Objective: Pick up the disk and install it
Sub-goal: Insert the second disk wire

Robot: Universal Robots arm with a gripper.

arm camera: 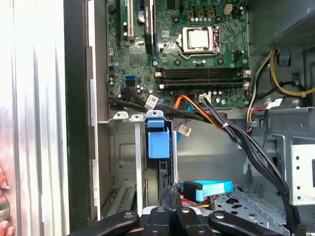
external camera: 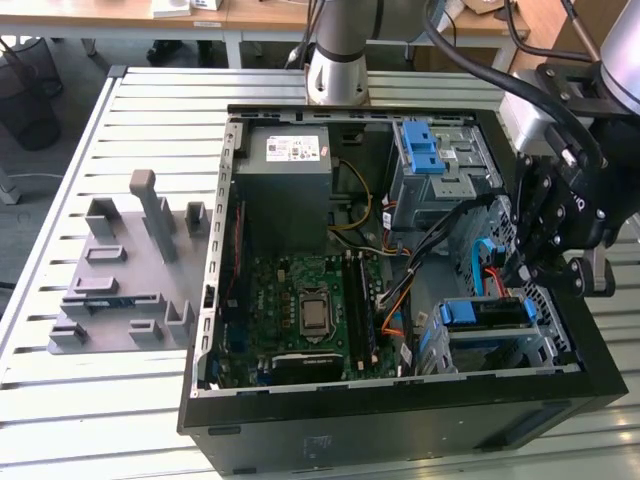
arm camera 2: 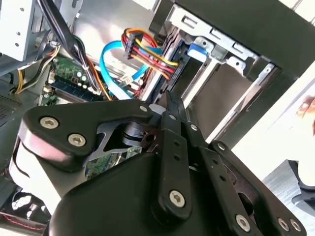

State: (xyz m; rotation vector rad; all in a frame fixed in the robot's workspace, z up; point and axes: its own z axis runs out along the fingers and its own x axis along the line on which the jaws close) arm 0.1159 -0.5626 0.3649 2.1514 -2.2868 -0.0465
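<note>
The disk (external camera: 484, 313) sits in the drive bay at the front corner of the open computer case (external camera: 215, 300), on the exterior view's right; its blue frame edge faces up. In the first wrist view the disk's blue frame end (arm camera: 158, 140) stands in the bay slot, and the second wrist view shows that blue end (arm camera 2: 197, 49) too. My gripper (external camera: 514, 272) hangs just above and behind the bay. In both wrist views its fingertips meet, gripper (arm camera: 171, 191) and gripper (arm camera 2: 172, 103) shut with nothing between them, a short way from the disk's end.
Orange, black and blue cables (arm camera: 211, 118) run across the case beside the bay. A grey cage with a blue latch (external camera: 430, 150) stands at the back. A grey fixture plate (external camera: 130, 270) lies on the table at the exterior view's left. A person's hand (arm camera: 3, 206) is outside the case wall.
</note>
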